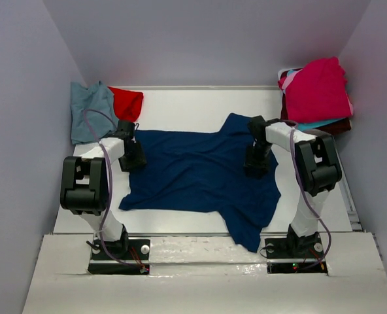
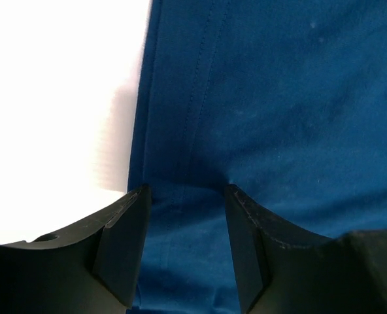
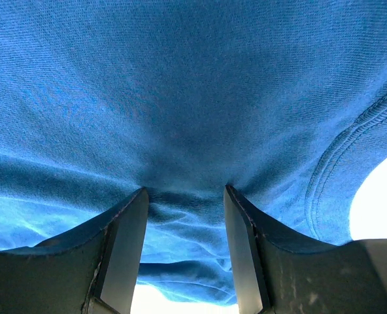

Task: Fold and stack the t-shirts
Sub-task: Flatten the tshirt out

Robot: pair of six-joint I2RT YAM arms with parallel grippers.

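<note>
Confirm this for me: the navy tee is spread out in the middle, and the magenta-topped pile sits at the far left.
Wrong side. The top view shows the navy tee spread out in the middle and the magenta-topped pile at the far right.

Top external: high above near table (image 1: 200, 104) edge, facing far edge. Wrist views: close, downward. Shared: navy t-shirt (image 1: 193, 173).

We can read no text, label, brand, number or sign in any view. The dark navy cloth t-shirt (image 1: 200, 173) spread on the white table (image 1: 200, 98) shows us only plain fabric and stitched seams.
</note>
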